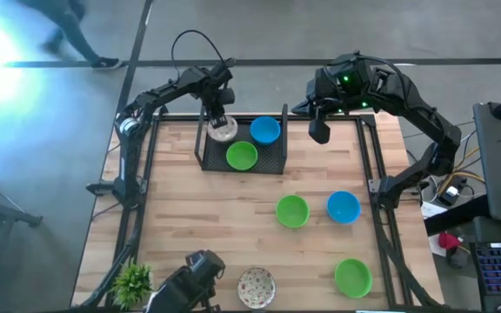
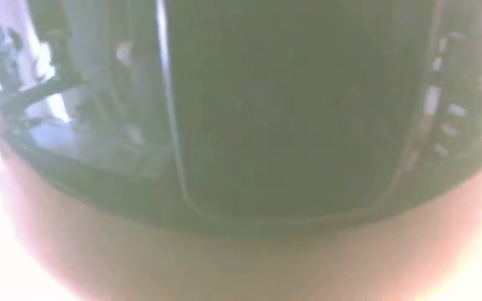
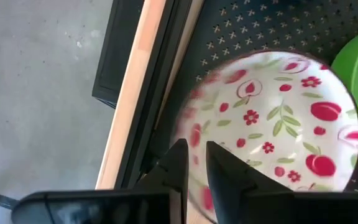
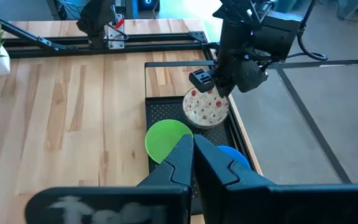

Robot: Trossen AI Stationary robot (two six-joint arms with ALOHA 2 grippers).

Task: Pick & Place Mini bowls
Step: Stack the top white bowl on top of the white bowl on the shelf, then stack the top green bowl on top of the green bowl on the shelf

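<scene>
The left gripper [image 1: 219, 117] sits low over the black wire-mesh tray [image 1: 205, 149] at the far edge of the wooden table [image 1: 190, 226]. Its two dark fingers [image 3: 178, 163] stand only a narrow gap apart, straddling the rim of a white shallow bowl with a red fruit-and-leaf pattern [image 3: 272, 121]. Whether they are pinching that rim or letting go of it is hard to tell, because the bowl looks smeared in the left wrist view; either way the bowl lies inside the tray, in the corner nearest the left arm.

Two more bowls lie beside it in the tray: a plain bright green round bowl [image 1: 242, 156] and a plain bright blue round bowl [image 1: 264, 129]. That makes three bowls in the tray, counting the patterned one as placed.

The right gripper [image 1: 318, 130] hangs above the table just beyond the tray's right side, fingers closed together on nothing.

Four bowls are left out on the bare wood: a second green bowl [image 1: 292, 210] near the middle, a second blue bowl [image 1: 344, 207] to its right, a third green bowl [image 1: 353, 276] towards the near right corner, and a second red-patterned white bowl [image 1: 257, 286] at the near edge. By this count the job is a little under half done.
</scene>
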